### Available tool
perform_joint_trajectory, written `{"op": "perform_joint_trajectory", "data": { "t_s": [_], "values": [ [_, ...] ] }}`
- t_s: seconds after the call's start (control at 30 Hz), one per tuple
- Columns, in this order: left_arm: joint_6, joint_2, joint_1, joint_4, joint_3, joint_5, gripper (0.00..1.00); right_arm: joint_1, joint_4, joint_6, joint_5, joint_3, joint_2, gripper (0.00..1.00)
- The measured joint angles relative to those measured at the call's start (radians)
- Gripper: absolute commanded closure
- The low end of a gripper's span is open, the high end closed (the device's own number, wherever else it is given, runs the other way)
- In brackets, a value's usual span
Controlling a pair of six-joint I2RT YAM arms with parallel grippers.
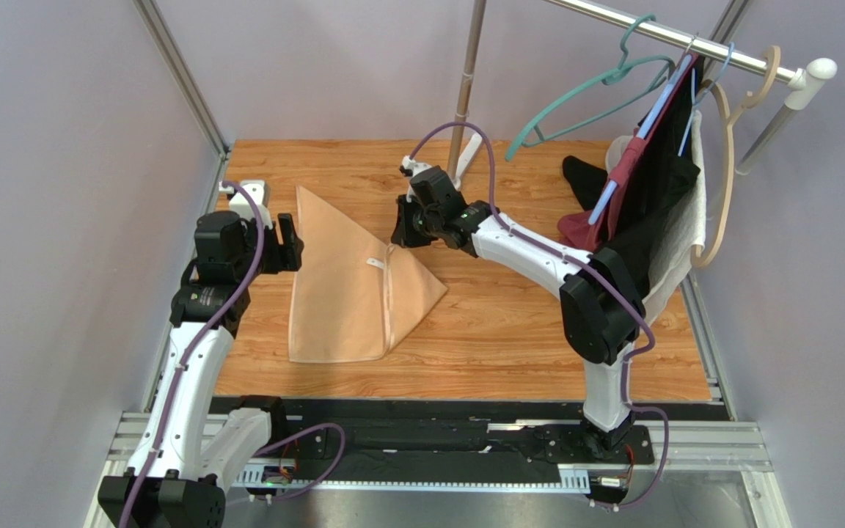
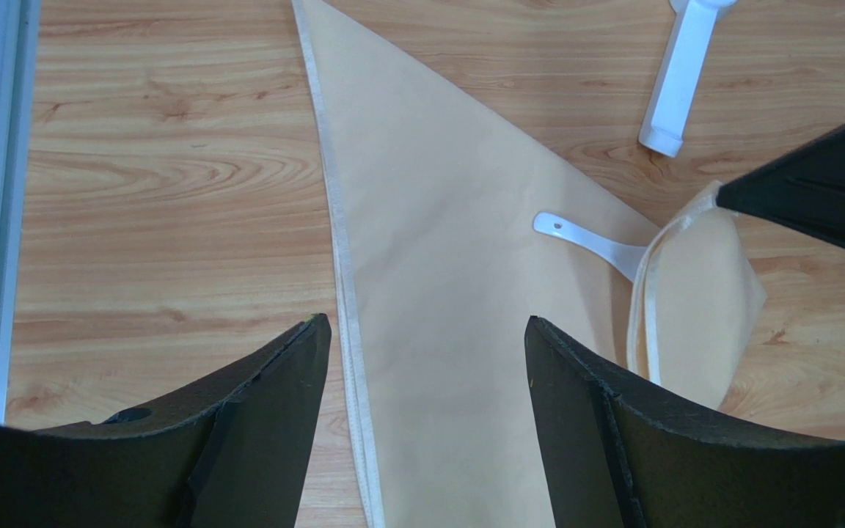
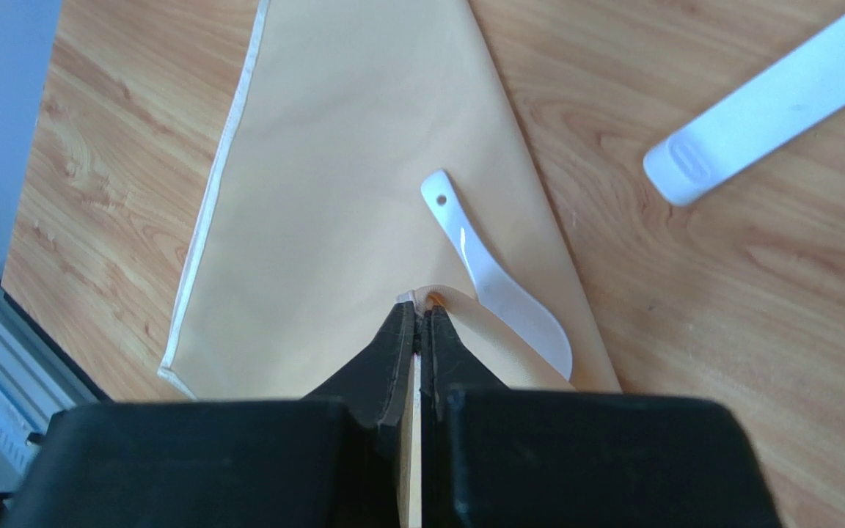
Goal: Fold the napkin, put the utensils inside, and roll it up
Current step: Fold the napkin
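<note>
Peach-tan napkin [image 1: 344, 292] is lying folded into a long triangle on the left-centre of the wooden table [image 1: 504, 319], its narrow tip pointing away from the arm bases. You are seeing the white spoon [image 3: 482, 264] resting on the fabric near the right-hand edge, handle end with its small hole exposed and the bowl end partly tucked beneath a curled-over flap. Your right gripper [image 3: 418, 319] is pinching that flap, its jaws pressed fully together on the hemmed edge and lifting it slightly off the table. Your left gripper [image 2: 425, 321] is hovering above the napkin's left hem with its jaws standing wide apart and gripping nothing. Beyond the cloth, the white foot [image 2: 680, 77] of the metal pole [image 1: 466, 77] is lying on the wood, clear of the napkin, and dark garments [image 1: 658, 187] are hanging on hangers at the far right.
</note>
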State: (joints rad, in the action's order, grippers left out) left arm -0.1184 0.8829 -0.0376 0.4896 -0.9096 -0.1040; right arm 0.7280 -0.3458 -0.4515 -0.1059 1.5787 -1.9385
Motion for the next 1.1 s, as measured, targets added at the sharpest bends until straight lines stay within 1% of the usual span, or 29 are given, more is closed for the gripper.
{"op": "perform_joint_trajectory", "data": {
  "t_s": [0.37,0.73,1.1],
  "values": [
    [0.0,-0.002,-0.012,0.0,0.0,0.005,0.26,0.005,0.0,0.042,-0.011,0.169,-0.132,1.0],
    [0.001,-0.002,-0.03,0.001,0.0,0.011,0.26,0.025,-0.001,0.079,-0.042,0.258,-0.22,1.0],
    [0.001,-0.002,-0.039,0.001,0.0,0.021,0.26,0.027,-0.012,0.095,-0.035,0.351,-0.314,1.0]
  ]
}}
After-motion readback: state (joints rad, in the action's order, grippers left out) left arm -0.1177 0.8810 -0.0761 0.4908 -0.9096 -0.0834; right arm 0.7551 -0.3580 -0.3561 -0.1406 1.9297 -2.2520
